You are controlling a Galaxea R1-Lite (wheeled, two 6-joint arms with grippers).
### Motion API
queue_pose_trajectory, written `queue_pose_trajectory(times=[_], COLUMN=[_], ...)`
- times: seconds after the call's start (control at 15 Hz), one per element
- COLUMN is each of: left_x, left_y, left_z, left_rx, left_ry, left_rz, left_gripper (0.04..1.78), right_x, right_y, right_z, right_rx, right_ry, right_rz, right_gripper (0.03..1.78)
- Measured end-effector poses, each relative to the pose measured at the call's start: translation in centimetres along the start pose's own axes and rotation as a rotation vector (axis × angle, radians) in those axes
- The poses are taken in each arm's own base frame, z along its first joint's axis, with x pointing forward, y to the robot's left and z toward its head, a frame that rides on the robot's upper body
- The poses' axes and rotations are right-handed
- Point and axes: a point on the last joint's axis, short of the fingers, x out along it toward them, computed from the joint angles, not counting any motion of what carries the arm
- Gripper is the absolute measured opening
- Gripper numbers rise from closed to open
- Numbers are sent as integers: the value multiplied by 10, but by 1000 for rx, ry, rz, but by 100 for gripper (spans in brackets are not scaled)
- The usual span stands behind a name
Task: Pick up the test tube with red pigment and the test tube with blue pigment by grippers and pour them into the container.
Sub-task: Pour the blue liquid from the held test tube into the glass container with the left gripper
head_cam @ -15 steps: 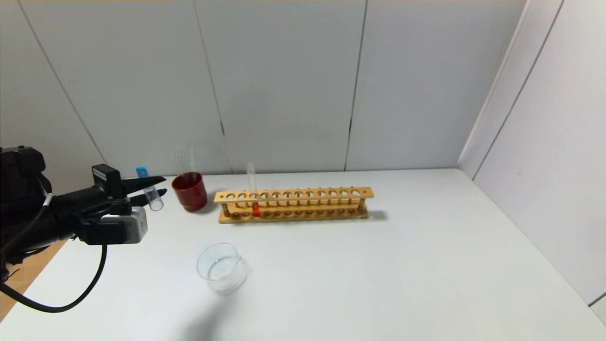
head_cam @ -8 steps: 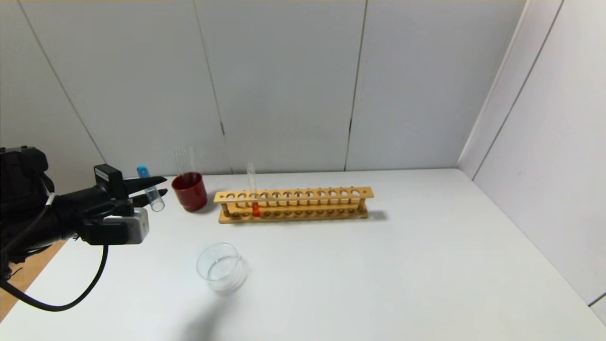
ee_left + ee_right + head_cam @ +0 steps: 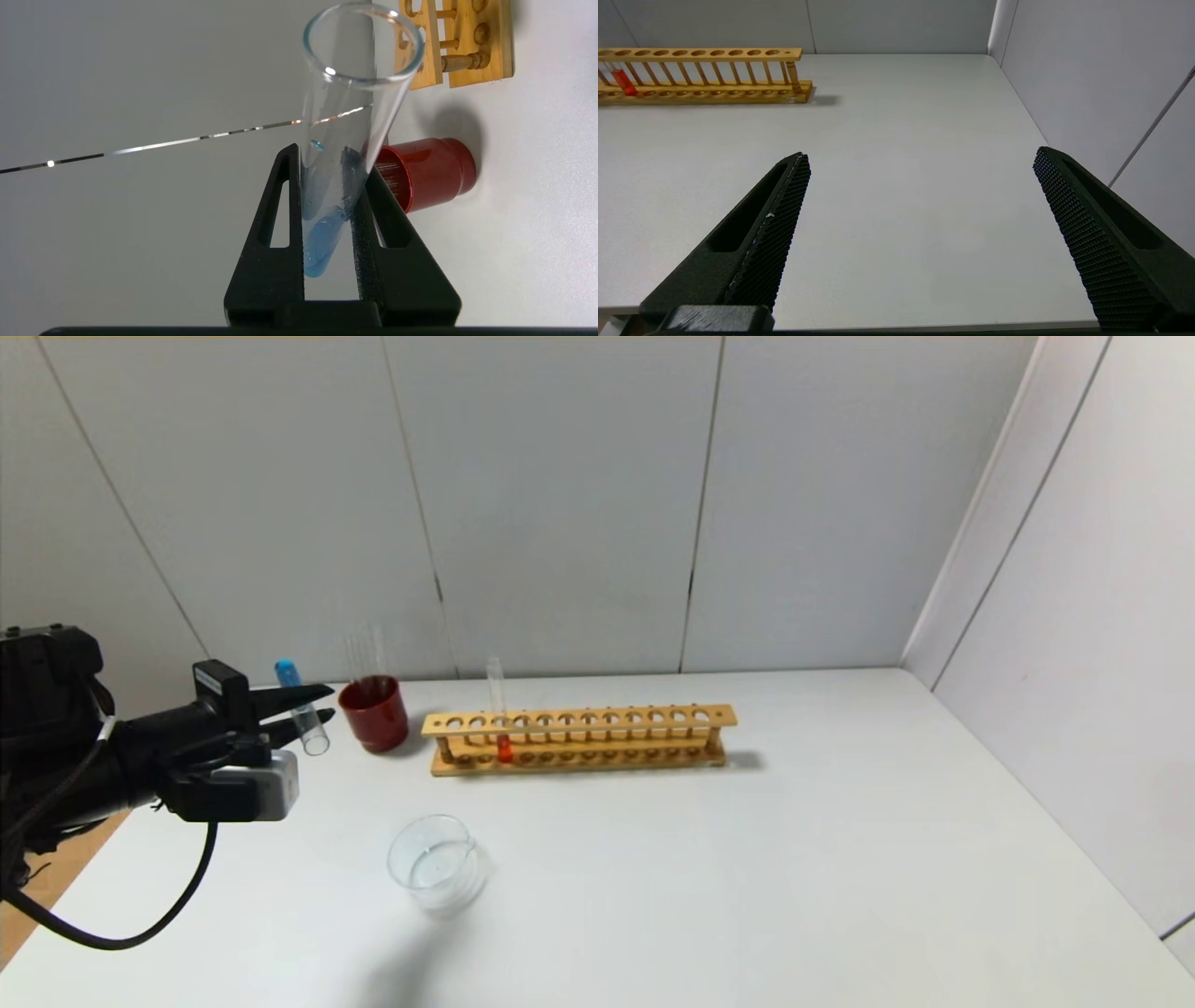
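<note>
From the head camera, the left end effector [image 3: 313, 703] hangs over the desk's [image 3: 747, 859] left side, clamped on the blue-tipped test tube [image 3: 301, 706], held tilted with its blue end upward, just beside the red cup [image 3: 374, 712]. The red-tipped test tube [image 3: 499, 714] stands upright in the wooden rack [image 3: 579, 739]. The glass dish [image 3: 437, 862] sits nearer the robot, well apart from the rack.

At the left wrist, both fingers [image 3: 275, 224] press the blue-tipped tube [image 3: 341, 154] between them, its open mouth toward the rack [image 3: 455, 44] and cup [image 3: 427, 171].

At the right wrist, the right end effector [image 3: 920, 161] is spread wide above bare desk [image 3: 896, 140], the rack [image 3: 703, 74] and red-tipped tube [image 3: 622, 80] far off.
</note>
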Motion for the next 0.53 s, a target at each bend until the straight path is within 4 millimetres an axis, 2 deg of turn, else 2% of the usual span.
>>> queue_pose_trajectory(times=[0.53], left_x=[13], left_y=[0], left_z=[3], left_rx=[66], left_ry=[-38], left_rz=[-6], left_gripper=[34], right_x=[0], right_y=[0], right_z=[0], right_rx=[0], right_ry=[0], right_rz=[0], right_gripper=[175])
